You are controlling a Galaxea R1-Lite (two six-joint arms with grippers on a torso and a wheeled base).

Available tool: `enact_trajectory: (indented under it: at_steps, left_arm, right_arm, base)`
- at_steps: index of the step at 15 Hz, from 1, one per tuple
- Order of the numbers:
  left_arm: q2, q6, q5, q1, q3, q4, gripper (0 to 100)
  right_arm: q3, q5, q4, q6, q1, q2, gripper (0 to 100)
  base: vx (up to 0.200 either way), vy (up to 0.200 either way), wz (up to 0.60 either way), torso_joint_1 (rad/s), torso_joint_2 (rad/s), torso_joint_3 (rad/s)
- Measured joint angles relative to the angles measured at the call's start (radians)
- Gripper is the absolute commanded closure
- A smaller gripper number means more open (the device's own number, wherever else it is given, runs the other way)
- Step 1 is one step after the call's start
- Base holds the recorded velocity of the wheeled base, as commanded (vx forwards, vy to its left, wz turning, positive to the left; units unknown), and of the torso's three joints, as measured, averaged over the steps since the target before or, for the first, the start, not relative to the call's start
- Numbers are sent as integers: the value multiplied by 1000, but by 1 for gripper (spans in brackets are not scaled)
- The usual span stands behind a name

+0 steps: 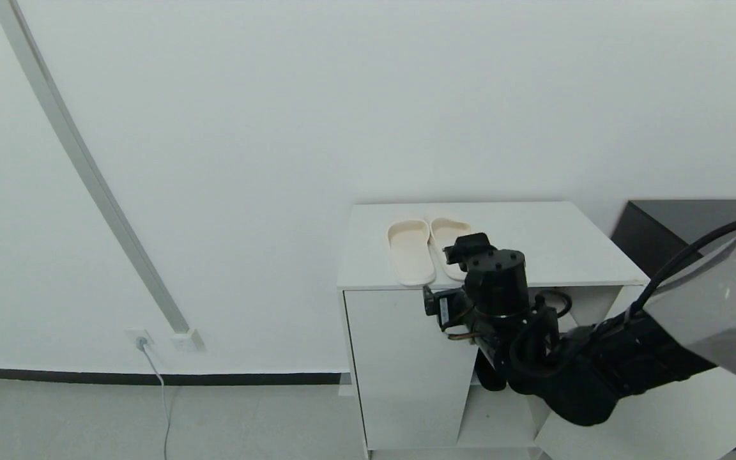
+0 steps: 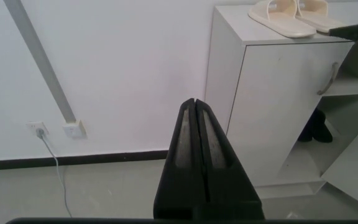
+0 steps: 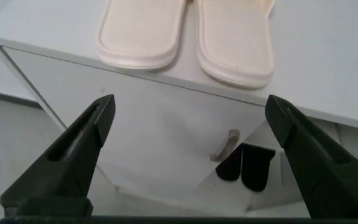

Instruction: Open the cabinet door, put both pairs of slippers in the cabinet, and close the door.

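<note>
1. Hovering right at the front edge of the cabinet top is the right gripper (image 3: 190, 102). Its jaws are spread wide with nothing between them, lined up on the cream slippers (image 3: 185, 34). My guess is that pair is the next grab.
2. The left gripper (image 2: 196, 104) hangs off to the side, well apart from the cabinet. Its fingers are pressed flat together and hold nothing.
3. The cream slippers lie side by side on top of the cabinet (image 1: 534, 255), a bit right of center in the head view's frame. Their near ends are close to the front edge.
4. A pair of black slippers (image 3: 244, 168) is already inside the open half. As far as I can tell they're propped upright on a lower shelf.
5. The open door (image 1: 662, 415) stands swung out at the lower right of the head view's frame. The other door (image 1: 406, 364) is closed, and its handle (image 3: 227, 146) is just beside the gap.
6. So where are we? The door is open and one pair is stowed, which I'd call roughly halfway.
7. What's left is picking up the cream pair, getting it onto a shelf and closing the door.
</note>
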Motion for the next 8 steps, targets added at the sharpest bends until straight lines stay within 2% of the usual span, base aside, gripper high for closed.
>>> enact_trajectory:
  at_steps: [2,8]
  left_arm:
    - [0,0,0,0,0,0,100]
    - [0,1,0,0,0,1,100]
  right_arm:
    - [-104,16,183,86,-5,-41,0]
    - [-153,27,216,102,-1,-74,0]
  base:
    - [0,0,0,0,0,0]
    - [200,0,0,-5,-3,2]
